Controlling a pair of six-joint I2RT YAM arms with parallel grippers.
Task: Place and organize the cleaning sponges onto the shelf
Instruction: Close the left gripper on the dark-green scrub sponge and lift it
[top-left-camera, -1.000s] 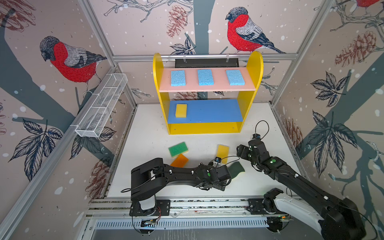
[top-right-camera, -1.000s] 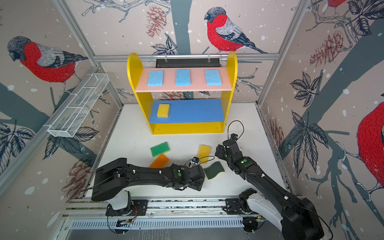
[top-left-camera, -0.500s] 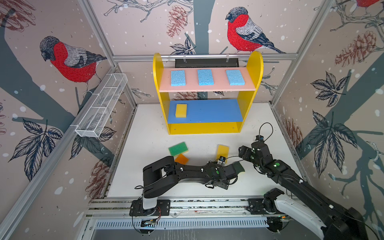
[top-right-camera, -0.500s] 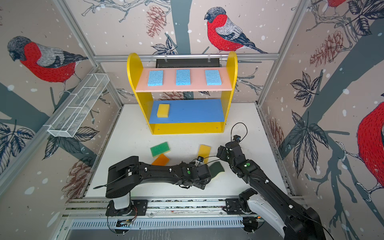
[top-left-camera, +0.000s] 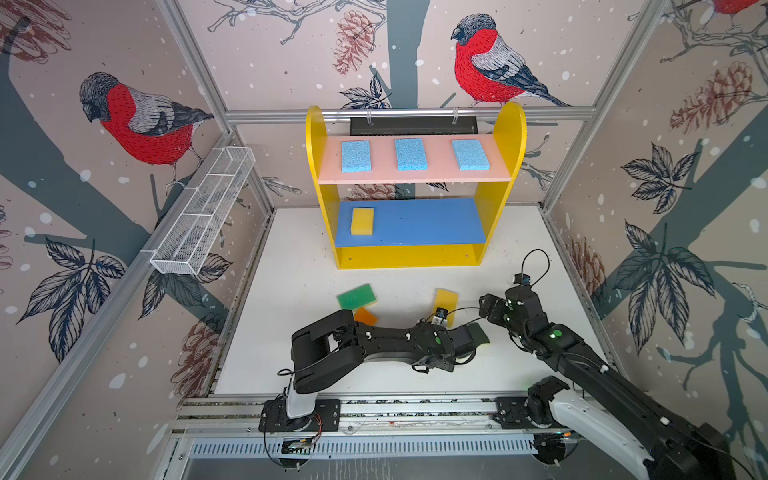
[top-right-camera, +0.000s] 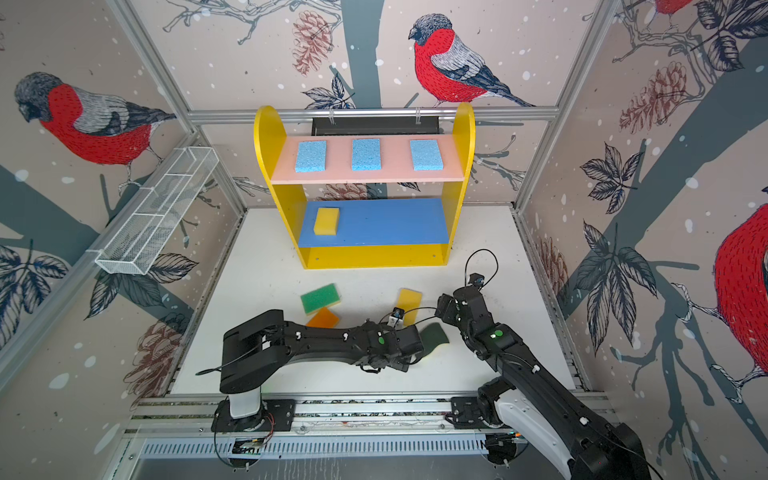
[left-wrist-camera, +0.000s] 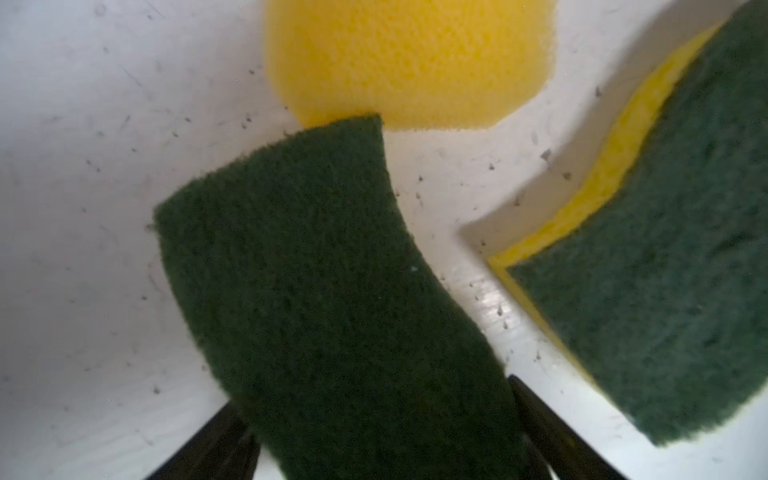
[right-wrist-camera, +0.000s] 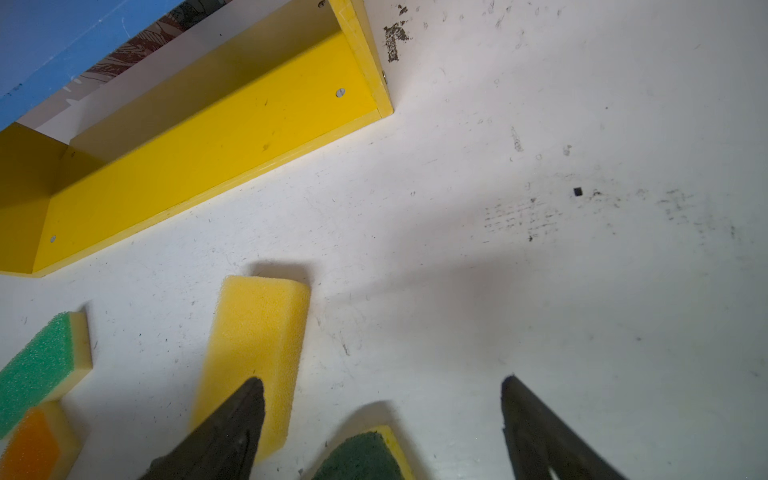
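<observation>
Your left fingers (left-wrist-camera: 548, 428) straddle the wavy dark-green scourer (left-wrist-camera: 324, 291), open, low over the near tabletop (left-wrist-camera: 83, 166), beside a yellow sponge (left-wrist-camera: 407, 54); your right fingers (right-wrist-camera: 232, 428) gape wide, empty

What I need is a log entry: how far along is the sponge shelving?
Done: three blue sponges on the pink shelf, one yellow sponge on the blue shelf. Grippers: left gripper straddles a dark-green scourer, grip unclear; right gripper open, empty. Remaining on the table: green sponge, orange sponge, second yellow sponge, second scourer.
</observation>
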